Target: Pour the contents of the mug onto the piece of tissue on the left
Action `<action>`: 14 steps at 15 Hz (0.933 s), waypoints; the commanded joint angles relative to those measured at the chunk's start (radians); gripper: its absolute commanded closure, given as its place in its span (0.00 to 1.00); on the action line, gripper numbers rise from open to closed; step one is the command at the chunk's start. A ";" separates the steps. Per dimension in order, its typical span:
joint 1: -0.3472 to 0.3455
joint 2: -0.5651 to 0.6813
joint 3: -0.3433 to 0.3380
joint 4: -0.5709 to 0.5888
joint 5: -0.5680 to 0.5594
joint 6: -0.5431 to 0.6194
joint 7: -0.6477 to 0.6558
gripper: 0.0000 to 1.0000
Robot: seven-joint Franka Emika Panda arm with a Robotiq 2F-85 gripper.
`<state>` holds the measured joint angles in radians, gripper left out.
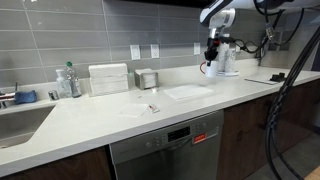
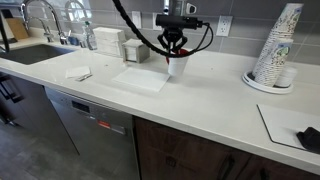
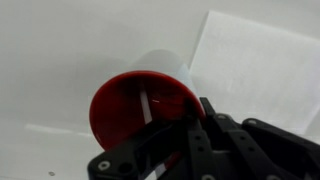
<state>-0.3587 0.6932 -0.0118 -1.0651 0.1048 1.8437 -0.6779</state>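
Seemingly the pour is not yet begun: the jaws look clamped on the rim of the mug (image 2: 178, 65), hanging roughly upright just below them, while the tissue (image 2: 141, 80) lies on the table (image 2: 205, 112) off to one side, nothing visibly on it.

Kitchen, in an exterior view. Wall (image 1: 90, 30): grey horiz. tiles, white outlets (image 1: 135, 51) approx. 12 o'clock. White tabletop (image 1: 100, 120) runs across, w/ sink (image 1: 18, 122) sunk in at 9 o'clock. Stainless dishwasher (image 1: 165, 150) below at 6 o'clock, dark wood cabinets (image 1: 250, 125) at 4 o'clock. Grey floor (image 2: 30, 160) at 7 o'clock in an exterior view. Light soft, even.
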 commanded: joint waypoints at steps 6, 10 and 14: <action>-0.028 -0.148 0.125 -0.120 0.180 -0.298 -0.202 0.98; -0.025 -0.125 0.173 -0.118 0.266 -0.454 -0.210 0.98; 0.008 -0.046 0.153 -0.053 0.407 -0.616 -0.194 0.98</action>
<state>-0.3515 0.5986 0.1419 -1.1629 0.4157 1.3287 -0.8659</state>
